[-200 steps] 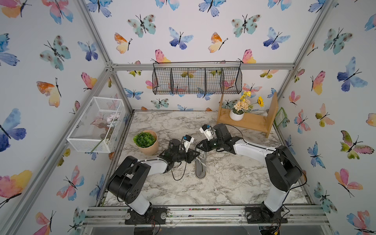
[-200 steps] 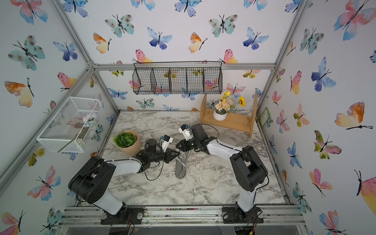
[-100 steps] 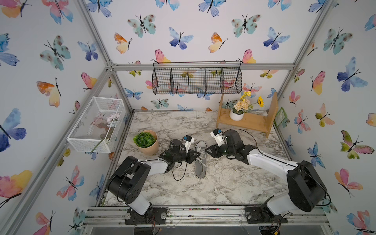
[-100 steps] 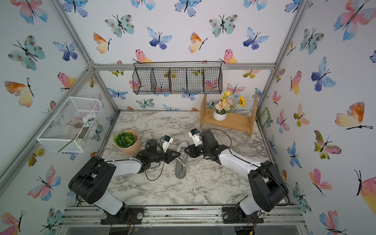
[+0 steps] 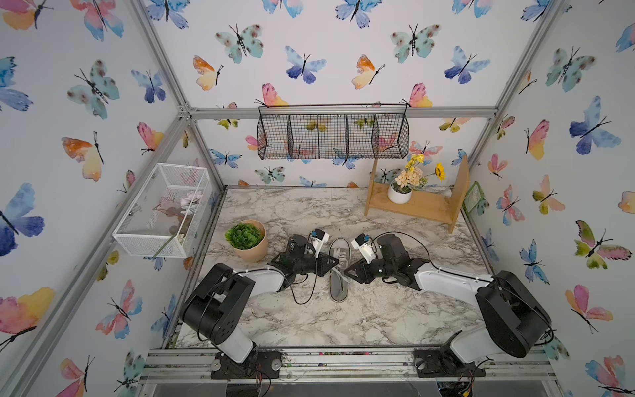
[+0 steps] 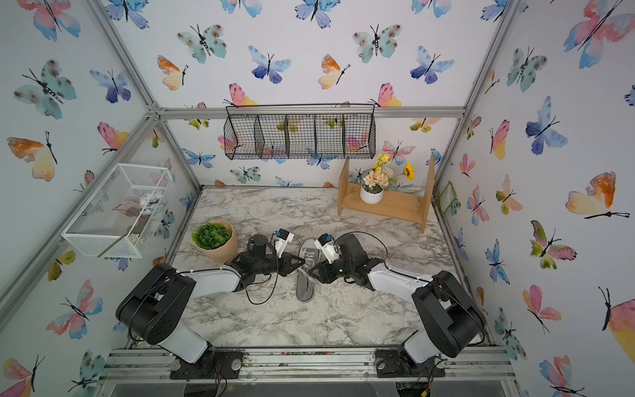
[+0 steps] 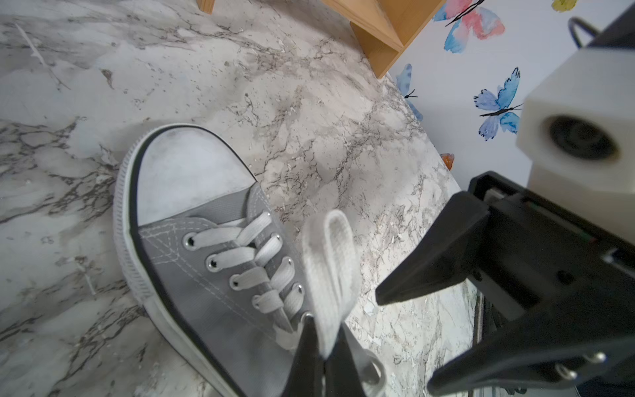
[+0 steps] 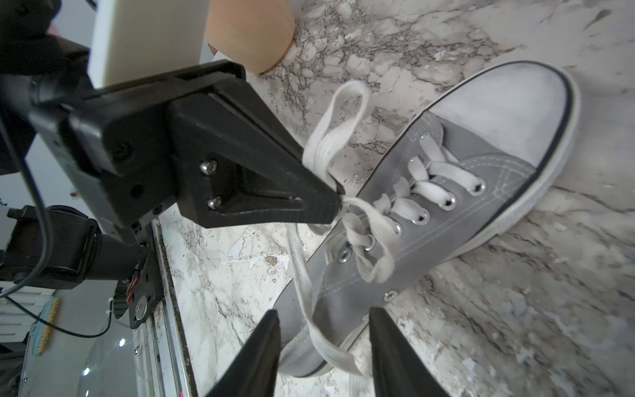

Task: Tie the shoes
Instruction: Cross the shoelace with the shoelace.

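Observation:
The grey shoe (image 5: 338, 275) lies mid-table, white toe cap pointing to the back wall; it also shows in the other top view (image 6: 305, 275). My left gripper (image 7: 324, 343) is shut on a white lace loop (image 7: 330, 261) that stands up over the eyelets. The right wrist view shows that left gripper (image 8: 335, 194) pinching the loop (image 8: 338, 120) beside the shoe (image 8: 446, 213). My right gripper (image 8: 323, 312) stands open to the right of the shoe (image 5: 347, 271). A loose lace strand (image 8: 309, 302) and the shoe's side lie between its fingers, not gripped.
A potted green plant (image 5: 247, 240) stands just left of the left wrist. A wooden shelf (image 5: 422, 209) with a flower vase (image 5: 398, 196) sits at the back right. A black wire basket (image 5: 333, 132) hangs on the back wall and a white mesh box (image 5: 161, 209) on the left wall.
My right arm has drawn back from over the shoe's front to its right side, and its jaws have opened. The left gripper keeps its hold on the loop.

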`<state>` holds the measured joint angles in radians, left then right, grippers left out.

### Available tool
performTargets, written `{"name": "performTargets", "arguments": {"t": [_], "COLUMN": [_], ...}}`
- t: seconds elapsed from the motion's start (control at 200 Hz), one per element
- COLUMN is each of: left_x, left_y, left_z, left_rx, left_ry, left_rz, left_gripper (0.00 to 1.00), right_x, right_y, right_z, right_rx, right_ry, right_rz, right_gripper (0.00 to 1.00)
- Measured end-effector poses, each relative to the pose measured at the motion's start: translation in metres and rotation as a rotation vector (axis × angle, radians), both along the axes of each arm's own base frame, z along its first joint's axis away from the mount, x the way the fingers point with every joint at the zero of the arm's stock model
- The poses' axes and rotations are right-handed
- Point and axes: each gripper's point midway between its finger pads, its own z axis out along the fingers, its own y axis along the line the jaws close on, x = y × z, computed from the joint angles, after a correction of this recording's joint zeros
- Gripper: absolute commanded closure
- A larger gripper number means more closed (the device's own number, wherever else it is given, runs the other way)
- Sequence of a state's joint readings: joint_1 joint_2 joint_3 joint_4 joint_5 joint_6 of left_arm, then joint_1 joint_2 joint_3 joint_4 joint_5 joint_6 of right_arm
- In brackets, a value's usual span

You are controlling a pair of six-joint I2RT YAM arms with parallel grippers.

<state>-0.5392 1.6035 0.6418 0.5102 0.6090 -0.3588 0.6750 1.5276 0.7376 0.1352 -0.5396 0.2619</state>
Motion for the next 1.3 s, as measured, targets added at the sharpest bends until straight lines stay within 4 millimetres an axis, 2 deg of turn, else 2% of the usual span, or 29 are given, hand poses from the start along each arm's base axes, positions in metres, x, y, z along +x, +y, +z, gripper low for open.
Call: {"name": "performTargets", "arguments": {"t": [0.215, 0.446, 0.506, 0.656, 0.861, 1.296], "left_x": [0.0, -0.001, -0.001, -0.001, -0.002, -0.005], "left_y": [-0.001, -0.001, -0.002, -0.002, -0.001, -0.002], "left_z": [0.002, 0.001, 0.001, 0.001, -0.001, -0.003], "left_rx": [-0.002, 0.001, 0.001, 0.001, 0.006, 0.013], "left_ry": [-0.003, 0.002, 0.001, 0.002, 0.01, 0.021], "left_rz": [-0.003, -0.004, -0.006, -0.006, -0.006, -0.011], "left_gripper": [1.0, 1.0, 1.0, 1.0, 1.0, 0.97], "right_x": [-0.002, -0.006, -0.006, -0.005, -0.006, -0.019], "right_y": [0.015, 0.022, 0.022, 0.021, 0.018, 0.008], "right_z": [-0.003, -0.01, -0.013, -0.017, -0.019, -0.018], "right_rx": [-0.019, -0.045, -0.056, -0.074, -0.093, -0.086], "right_ry": [-0.013, -0.007, -0.007, -0.01, -0.013, -0.007], "right_rz": [0.054, 0.084, 0.087, 0.083, 0.079, 0.087], "right_gripper": [0.62, 0.66, 0.7, 0.86, 0.97, 0.98]}}
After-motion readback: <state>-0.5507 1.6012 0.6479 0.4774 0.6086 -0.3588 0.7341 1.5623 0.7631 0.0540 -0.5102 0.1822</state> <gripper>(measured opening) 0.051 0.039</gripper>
